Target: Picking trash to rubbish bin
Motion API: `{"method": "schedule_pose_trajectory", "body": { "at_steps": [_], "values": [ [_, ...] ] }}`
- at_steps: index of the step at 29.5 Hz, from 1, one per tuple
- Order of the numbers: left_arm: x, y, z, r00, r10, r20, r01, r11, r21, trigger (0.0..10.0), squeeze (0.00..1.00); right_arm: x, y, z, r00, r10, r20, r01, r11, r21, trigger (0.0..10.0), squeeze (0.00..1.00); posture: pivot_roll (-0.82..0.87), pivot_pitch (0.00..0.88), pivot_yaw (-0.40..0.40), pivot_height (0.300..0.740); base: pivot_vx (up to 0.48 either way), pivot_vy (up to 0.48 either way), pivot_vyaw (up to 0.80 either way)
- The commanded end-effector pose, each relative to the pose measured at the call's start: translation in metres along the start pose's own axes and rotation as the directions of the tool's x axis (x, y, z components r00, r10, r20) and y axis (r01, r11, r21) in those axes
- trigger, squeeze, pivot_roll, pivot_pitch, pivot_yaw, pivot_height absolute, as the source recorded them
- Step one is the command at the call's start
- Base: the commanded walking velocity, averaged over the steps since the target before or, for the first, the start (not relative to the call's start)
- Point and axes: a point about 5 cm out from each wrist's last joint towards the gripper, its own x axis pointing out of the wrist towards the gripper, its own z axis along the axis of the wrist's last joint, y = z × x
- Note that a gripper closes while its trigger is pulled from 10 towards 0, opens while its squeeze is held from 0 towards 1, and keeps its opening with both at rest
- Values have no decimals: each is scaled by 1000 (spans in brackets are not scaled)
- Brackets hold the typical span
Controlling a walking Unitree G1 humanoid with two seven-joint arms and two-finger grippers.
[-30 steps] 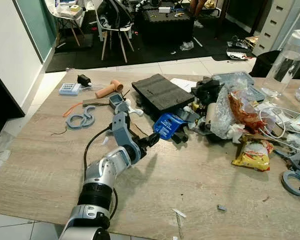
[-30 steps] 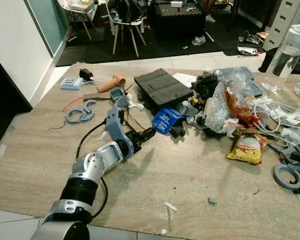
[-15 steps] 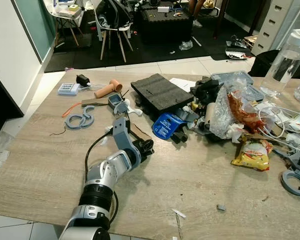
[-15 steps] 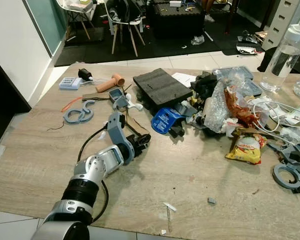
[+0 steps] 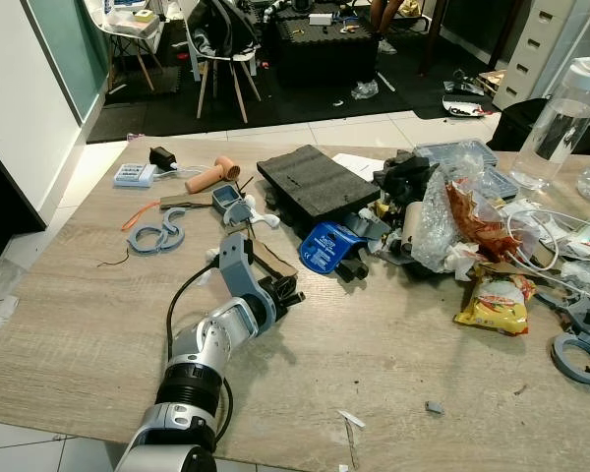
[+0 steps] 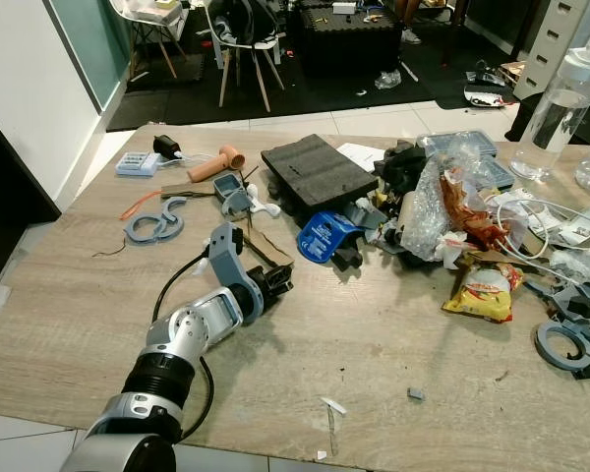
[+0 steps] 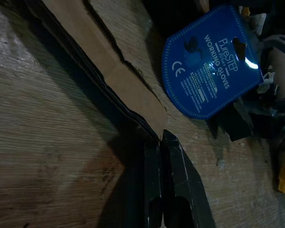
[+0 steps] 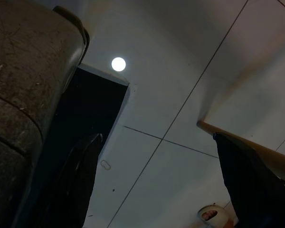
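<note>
A brown cardboard strip (image 5: pixel 268 258) lies on the wooden table (image 5: pixel 393 364), just left of a blue work-gloves tag (image 5: pixel 324 246). My left gripper (image 5: pixel 291 292) rests low on the table at the strip's near end. In the left wrist view its fingers are pressed together on the corner of the cardboard strip (image 7: pixel 109 71), with the blue tag (image 7: pixel 209 61) just beyond. More trash lies to the right: a yellow snack packet (image 5: pixel 497 300) and crumpled clear wrap (image 5: pixel 452 216). My right gripper (image 8: pixel 161 190) hangs over floor tiles, fingers apart, beside a dark rounded bin (image 8: pixel 28 95).
A black foam block (image 5: pixel 315 182) and dark clutter sit behind the tag. Grey plastic rings (image 5: pixel 157 236) and an orange cord lie to the left. A water bottle (image 5: pixel 565 118) stands at the far right. Chairs (image 5: pixel 221 49) stand on the floor beyond the table.
The left gripper's fingers, open near the blue tag a second ago, have moved down slightly and closed at the end of the cardboard strip.
</note>
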Motion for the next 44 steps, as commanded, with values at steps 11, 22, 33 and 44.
{"method": "schedule_pose_trajectory", "body": {
  "at_steps": [11, 22, 33, 44],
  "values": [
    [0, -9, -3, 996, -91, -17, 91, 996, -11, 10000, 1000, 0, 24, 5, 997, 79, 20, -79, 997, 4, 10000, 0, -43, 42, 62, 740, 0, 0, 0],
    [1, -1, -9, 999, -17, -51, 15, 999, -32, 10000, 1000, 0, 24, 3, 997, 78, 13, -78, 997, 0, 10000, 0, -46, 46, 59, 740, 0, 0, 0],
    [-2, 13, -7, 994, 84, -77, -87, 995, -39, 10000, 0, 0, 25, 3, 997, 79, 12, -79, 997, -12, 10000, 0, -46, 47, 57, 740, 0, 0, 0],
    [-21, 33, -5, 980, 119, -161, -115, 993, 37, 10000, 0, 0, 25, 4, 997, 78, 12, -77, 997, -21, 10000, 0, -45, 36, 62, 740, 0, 0, 0]
  ]
}}
